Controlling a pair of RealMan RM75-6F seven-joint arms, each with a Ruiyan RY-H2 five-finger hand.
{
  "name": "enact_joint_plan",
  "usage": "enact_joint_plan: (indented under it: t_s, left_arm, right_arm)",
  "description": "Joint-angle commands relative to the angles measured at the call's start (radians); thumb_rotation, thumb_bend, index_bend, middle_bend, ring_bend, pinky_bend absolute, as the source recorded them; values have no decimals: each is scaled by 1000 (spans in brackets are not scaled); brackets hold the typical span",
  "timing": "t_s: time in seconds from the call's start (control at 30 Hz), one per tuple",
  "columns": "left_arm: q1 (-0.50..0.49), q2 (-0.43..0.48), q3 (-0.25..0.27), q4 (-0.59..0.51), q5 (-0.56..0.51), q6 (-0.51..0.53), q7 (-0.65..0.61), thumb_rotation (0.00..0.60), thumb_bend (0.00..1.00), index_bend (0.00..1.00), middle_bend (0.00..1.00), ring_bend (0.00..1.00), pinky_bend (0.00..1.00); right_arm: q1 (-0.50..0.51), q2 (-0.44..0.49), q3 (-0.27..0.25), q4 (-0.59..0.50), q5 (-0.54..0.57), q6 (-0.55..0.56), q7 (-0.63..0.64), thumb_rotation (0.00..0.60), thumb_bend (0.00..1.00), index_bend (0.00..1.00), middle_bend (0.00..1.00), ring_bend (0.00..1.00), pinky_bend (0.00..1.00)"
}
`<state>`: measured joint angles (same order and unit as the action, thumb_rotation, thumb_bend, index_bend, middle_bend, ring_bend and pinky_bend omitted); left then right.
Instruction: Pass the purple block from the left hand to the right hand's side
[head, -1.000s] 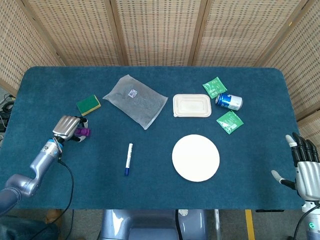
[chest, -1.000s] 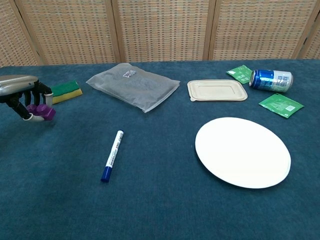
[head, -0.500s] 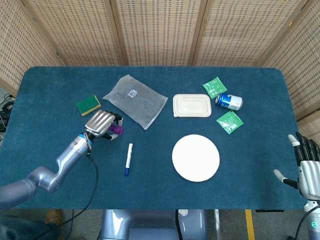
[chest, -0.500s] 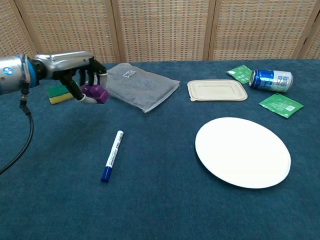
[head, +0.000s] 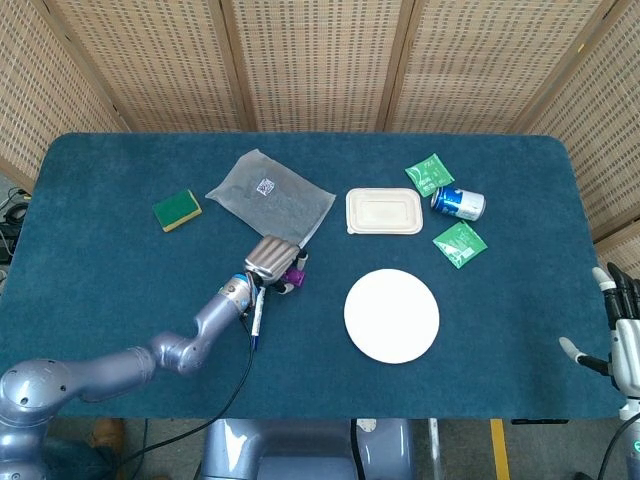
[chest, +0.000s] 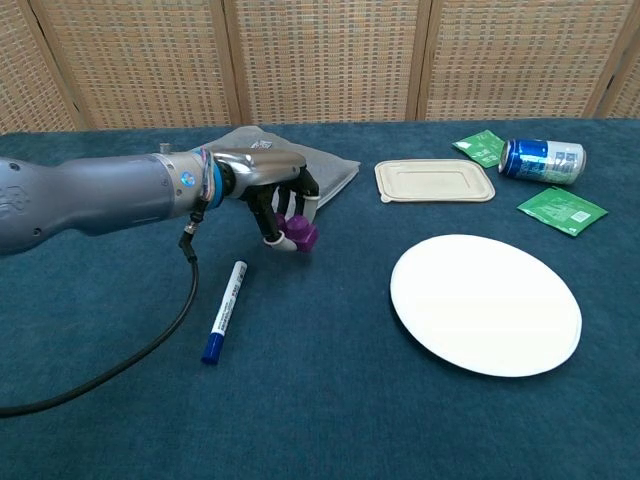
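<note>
My left hand (head: 272, 261) (chest: 272, 194) reaches over the middle of the table and holds the purple block (head: 294, 277) (chest: 301, 234) under its curled fingers, just above the blue cloth. The block hangs between the marker pen and the white plate. My right hand (head: 625, 335) shows only at the right edge of the head view, beyond the table's side, fingers apart and empty. The chest view does not show it.
A white plate (head: 391, 315) (chest: 485, 303) lies right of the block. A marker pen (head: 256, 318) (chest: 225, 310) lies under the left forearm. A grey bag (head: 270, 201), a lidded tray (head: 384, 211), a can (head: 458, 203), green packets (head: 459, 243) and a sponge (head: 177, 210) lie further back.
The left hand has carried the purple block rightward from the far left, past the sponge, to the middle near the plate. The right hand has shifted slightly at the frame's edge.
</note>
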<state>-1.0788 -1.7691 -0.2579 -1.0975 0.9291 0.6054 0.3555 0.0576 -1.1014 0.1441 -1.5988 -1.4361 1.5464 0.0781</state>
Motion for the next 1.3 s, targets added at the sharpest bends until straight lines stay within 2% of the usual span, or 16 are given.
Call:
enact_joint_plan:
  t_s: [0.03, 0.07, 0.1, 0.17, 0.2, 0.23, 0.3, 0.43, 0.57, 0.67, 0.8, 0.9, 1.03, 1.17, 1.3]
  left_arm:
    - [-34, -45, -4, 41, -61, -8, 31, 600, 342, 505, 449, 427, 432]
    - [-36, -46, -3, 40, -65, -7, 30, 600, 338, 490, 435, 404, 417]
    - [-37, -45, -1, 37, -68, -9, 29, 600, 316, 449, 392, 338, 374]
    - [-39, -36, 5, 26, -74, -18, 27, 600, 240, 286, 246, 155, 242]
    - [-39, -31, 7, 21, -79, -23, 26, 600, 176, 155, 135, 62, 149]
    - [-39, -21, 8, 9, -86, -29, 24, 600, 119, 56, 53, 11, 70]
    - [-28, 10, 0, -42, -92, -20, 0, 600, 55, 0, 0, 0, 7]
    - [18, 86, -8, -158, -42, 41, -53, 600, 34, 0, 0, 0, 0]
    - [98, 183, -14, -279, 54, 157, -124, 600, 32, 0, 0, 0, 0]
    - [187, 278, -1, -373, 141, 290, -164, 600, 22, 0, 0, 0, 0]
    - [287, 392, 32, -462, 167, 420, -139, 600, 21, 0, 0, 0, 0]
    - [399, 482, 65, -524, 159, 550, -121, 600, 18, 0, 0, 0, 0]
    - [508, 553, 97, -580, 159, 652, -155, 600, 18, 0, 0, 0, 0]
    - [614, 630, 147, -633, 183, 723, -203, 600, 17, 0, 0, 0, 0]
    - [681, 670, 178, -642, 224, 754, -265, 600, 18, 0, 0, 0, 0]
  right_arm:
    - [0, 1, 1, 1, 2, -1, 3, 600, 0, 60, 0, 0, 0]
    - [0, 2, 2, 1, 3, -2, 4, 600, 0, 61, 0, 0, 0]
    - [0, 2, 2, 2, 3, -2, 5, 600, 0, 61, 0, 0, 0]
    - [0, 2, 3, 3, 5, -4, 7, 600, 0, 60, 0, 0, 0]
    - [1, 2, 3, 3, 5, -5, 7, 600, 0, 60, 0, 0, 0]
    - [1, 2, 3, 5, 5, -6, 7, 600, 0, 60, 0, 0, 0]
    - [2, 1, 4, 5, 5, -6, 7, 600, 0, 60, 0, 0, 0]
    - [4, 2, 6, 3, 5, -7, 5, 600, 0, 61, 0, 0, 0]
    - [6, -1, 4, -1, 0, -7, -4, 600, 0, 60, 0, 0, 0]
    - [15, -9, 4, 0, 0, -20, -20, 600, 0, 59, 0, 0, 0]
    - [46, -13, 8, -4, -7, -54, -61, 600, 0, 57, 0, 0, 0]
    - [103, -1, 20, -46, -6, -130, -112, 600, 0, 43, 0, 0, 0]
    - [174, 11, 46, -112, 28, -225, -187, 600, 0, 6, 0, 0, 0]
    - [274, -22, 85, -151, 91, -333, -312, 600, 0, 8, 0, 0, 0]
    - [383, -79, 124, -189, 223, -454, -430, 600, 0, 14, 0, 0, 0]
